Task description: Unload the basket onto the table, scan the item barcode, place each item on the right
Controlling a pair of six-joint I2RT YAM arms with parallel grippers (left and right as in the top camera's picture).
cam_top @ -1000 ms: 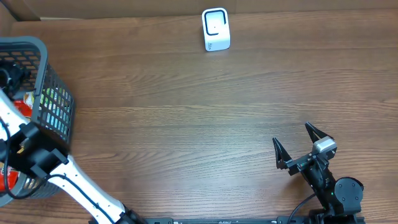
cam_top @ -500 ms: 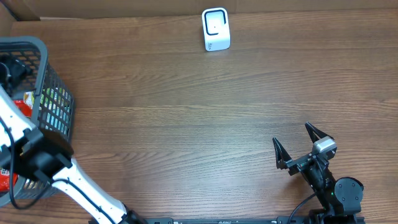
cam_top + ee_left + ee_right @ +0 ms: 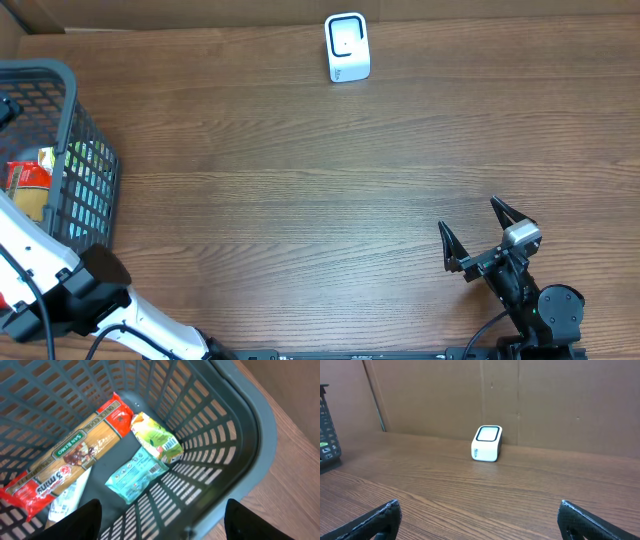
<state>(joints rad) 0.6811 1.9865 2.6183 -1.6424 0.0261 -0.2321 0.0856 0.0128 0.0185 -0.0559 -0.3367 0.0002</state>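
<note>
Above the basket (image 3: pixel 250 425), left claw (image 3: pixel 162 519) has drawn back, open, empty; right claw (image 3: pixel 481 521) open.

A grey plastic lattice basket (image 3: pixel 260 445) fills the view. On its floor a long red spaghetti packet (image 3: pixel 70 457) lies diagonally. Just right of the packet's upper end sits a yellow-green pouch (image 3: pixel 156 436), with a teal pouch (image 3: pixel 136 476) touching it below. A white packet (image 3: pixel 67 505) pokes out under the spaghetti. Brown wooden desk (image 3: pixel 295 480) shows right of the basket. The left gripper (image 3: pixel 162 505) hangs above, jaws wide apart and empty.

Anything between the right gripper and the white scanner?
Nothing: only bare wooden table lies between the right gripper and scanner, clearest in the right wrist view.
</note>
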